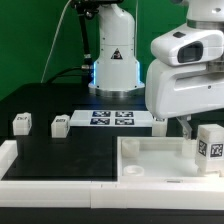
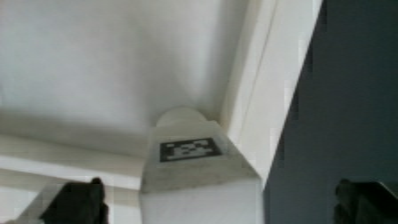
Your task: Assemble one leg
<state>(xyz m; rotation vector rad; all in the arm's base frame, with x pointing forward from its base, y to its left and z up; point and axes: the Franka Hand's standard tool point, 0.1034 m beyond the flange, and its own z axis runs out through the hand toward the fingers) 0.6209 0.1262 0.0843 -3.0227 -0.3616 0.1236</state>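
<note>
Leg (image 2: pixel 192 155) is sitting on the white panel (image 2: pixel 89 70), just beside its raised rim, tag showing to the wrist camera. Pincer (image 2: pixel 217 200) is hanging over it with fingers (image 2: pixel 71 203) spread wide apart, one on each side, neither touching it. In the exterior view it's sitting at the panel's right end. A spare leg (image 1: pixel 20 123) and another leg (image 1: pixel 59 125) are sitting on the black counter (image 1: pixel 60 150) at left, near the marker board (image 1: pixel 112 118).

Leg (image 1: pixel 209 143): white stubby block, tag on face, upright inside panel (image 1: pixel 150 158), beside wall.
</note>
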